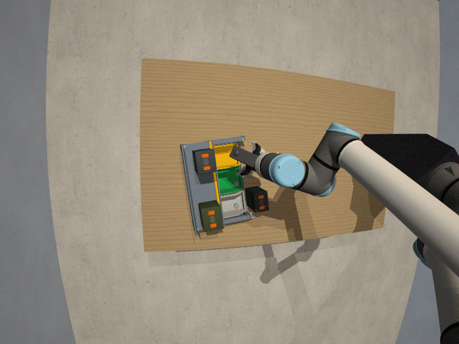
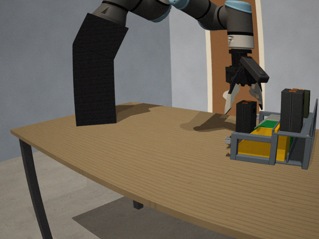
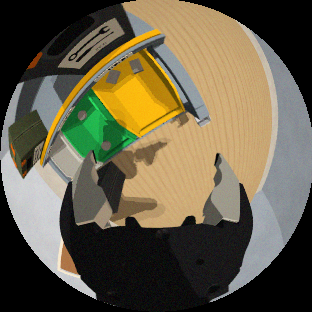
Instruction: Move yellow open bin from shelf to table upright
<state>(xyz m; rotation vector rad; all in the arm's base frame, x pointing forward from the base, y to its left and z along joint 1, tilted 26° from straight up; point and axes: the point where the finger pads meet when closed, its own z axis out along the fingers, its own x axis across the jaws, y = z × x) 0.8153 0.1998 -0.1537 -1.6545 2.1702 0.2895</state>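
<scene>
Three bins, yellow [image 1: 225, 153], green [image 1: 228, 180] and grey [image 1: 233, 205], sat in the shelf [image 1: 191, 184]. Above them the hand [image 2: 243, 101] hung spread wide, holding nothing.

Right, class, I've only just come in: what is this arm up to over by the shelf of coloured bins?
The arm's gripper hangs open and holds nothing, above the front edge of the grey shelf. The yellow bin sits in the shelf beside the green bin and the white bin, with small grey parts inside. Nothing has been lifted out onto the table yet.
</scene>
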